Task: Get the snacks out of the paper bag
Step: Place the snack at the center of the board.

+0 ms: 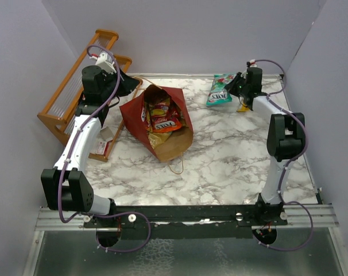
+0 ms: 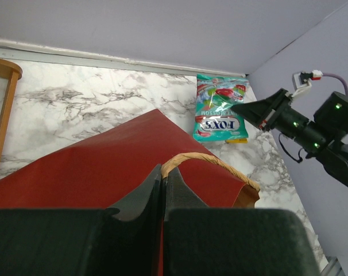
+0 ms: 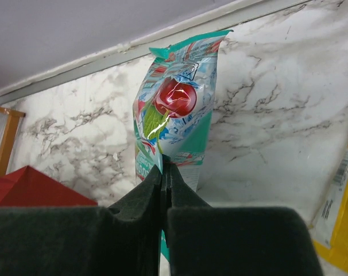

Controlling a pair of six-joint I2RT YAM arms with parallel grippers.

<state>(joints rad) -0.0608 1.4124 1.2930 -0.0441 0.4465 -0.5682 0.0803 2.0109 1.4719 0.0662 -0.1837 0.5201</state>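
right hand [image 3: 163, 172]: fingers pressed together on the right edge of the teal packet [image 3: 175, 109].
teal packet: out of the paper bag [image 1: 175, 146], at the far right of the bench [image 1: 220, 155], just beside a yellow packet [image 1: 243, 106].
left hand [image 2: 163, 181]: closed on the paper bag's looped handle [image 2: 191, 157].
paper bag: lying open on the bench, red-yellow packets [image 1: 162, 118] inside.

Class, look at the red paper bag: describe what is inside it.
Inside the paper bag, red-yellow packets lie overlapping. Anything beneath them is covered. The teal packet is outside, pinched in the right tool.
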